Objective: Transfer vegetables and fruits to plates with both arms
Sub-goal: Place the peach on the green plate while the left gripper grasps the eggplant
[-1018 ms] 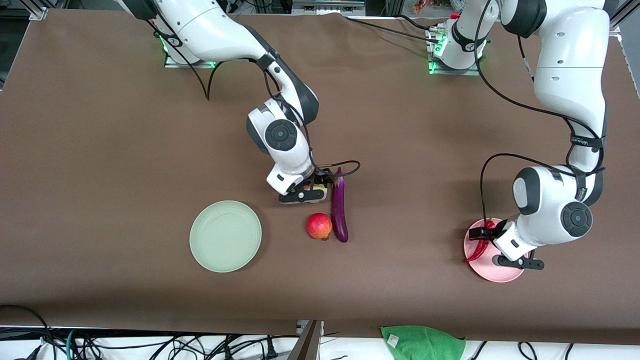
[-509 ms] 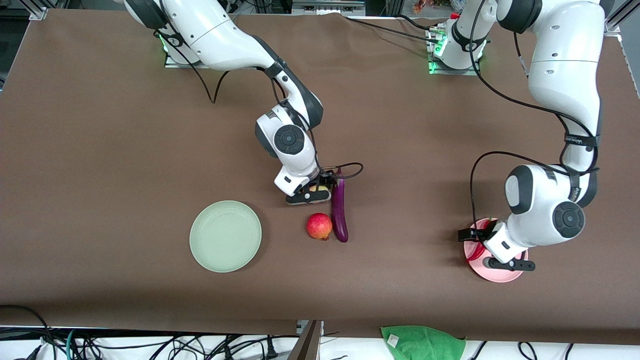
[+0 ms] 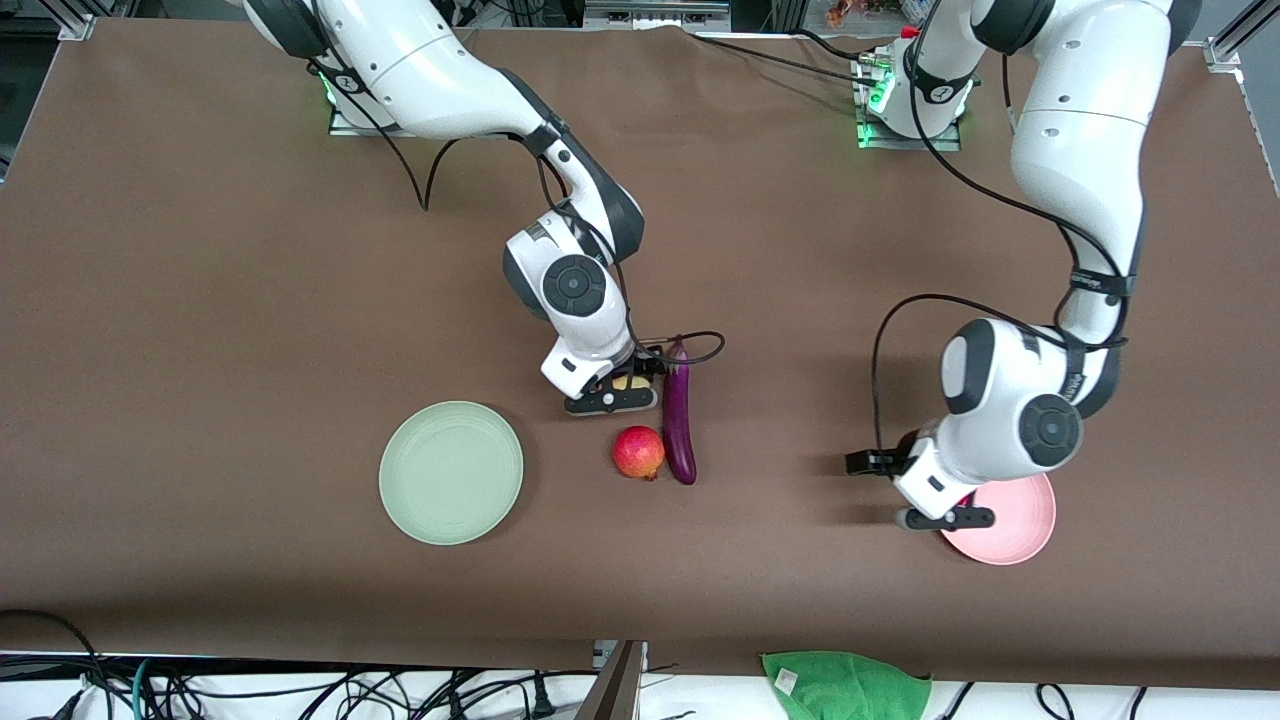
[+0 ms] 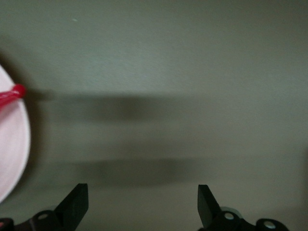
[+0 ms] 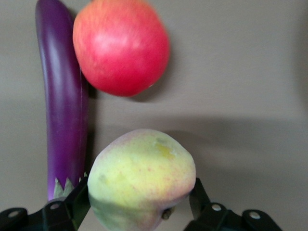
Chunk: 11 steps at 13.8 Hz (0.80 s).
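Gripping: right gripper [image 5: 137, 204] clenched on peach [image 5: 143, 179], beside eggplant [image 3: 678, 412]
Handling: peach soft, round; hold across middle, gently
Idle: left gripper [image 4: 143, 204] spread, empty, beside pink plate [image 3: 1020, 520]

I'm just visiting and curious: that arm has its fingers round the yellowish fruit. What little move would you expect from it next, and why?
Probably a short lift straight up. The right gripper has its fingers on both sides of the peach, which sits close beside the eggplant and pomegranate. Rising first should clear those neighbours before it swings toward the green plate, which holds nothing. The left gripper is open over bare table beside the pink plate.
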Each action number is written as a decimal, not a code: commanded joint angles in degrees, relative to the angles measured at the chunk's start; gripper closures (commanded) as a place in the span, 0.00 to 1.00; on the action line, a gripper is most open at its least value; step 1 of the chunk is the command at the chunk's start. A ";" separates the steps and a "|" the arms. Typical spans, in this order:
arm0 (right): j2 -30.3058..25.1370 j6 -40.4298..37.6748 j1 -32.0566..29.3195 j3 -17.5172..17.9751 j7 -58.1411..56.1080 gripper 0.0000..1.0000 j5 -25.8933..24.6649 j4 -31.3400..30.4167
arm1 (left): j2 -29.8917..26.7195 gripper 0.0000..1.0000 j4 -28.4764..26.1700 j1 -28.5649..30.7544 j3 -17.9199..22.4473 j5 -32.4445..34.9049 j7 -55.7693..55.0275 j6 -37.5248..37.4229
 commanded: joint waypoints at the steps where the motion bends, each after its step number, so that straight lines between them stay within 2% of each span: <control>1: -2.83 -12.11 -4.91 1.09 -5.66 0.80 -0.34 5.55 | -0.51 0.00 0.16 -3.29 0.18 -0.83 -4.18 0.43; 3: -5.20 -15.73 -8.86 0.83 -12.25 0.79 -0.17 5.39 | -0.07 0.00 -0.01 -6.54 0.18 -0.82 -5.08 2.54; 6: -5.21 -18.29 -15.98 0.65 -29.81 0.75 -0.52 5.30 | 0.54 0.00 -0.19 -11.81 0.18 -0.48 -12.71 5.18; 8: -3.90 -16.90 -20.29 0.74 -37.38 0.71 -0.87 5.21 | 0.90 0.00 -0.71 -14.37 0.18 0.14 -13.25 7.19; 11: -1.18 -11.28 -22.94 0.65 -43.30 0.69 -1.04 4.69 | 1.60 0.00 -0.89 -17.71 0.18 0.41 -14.66 9.66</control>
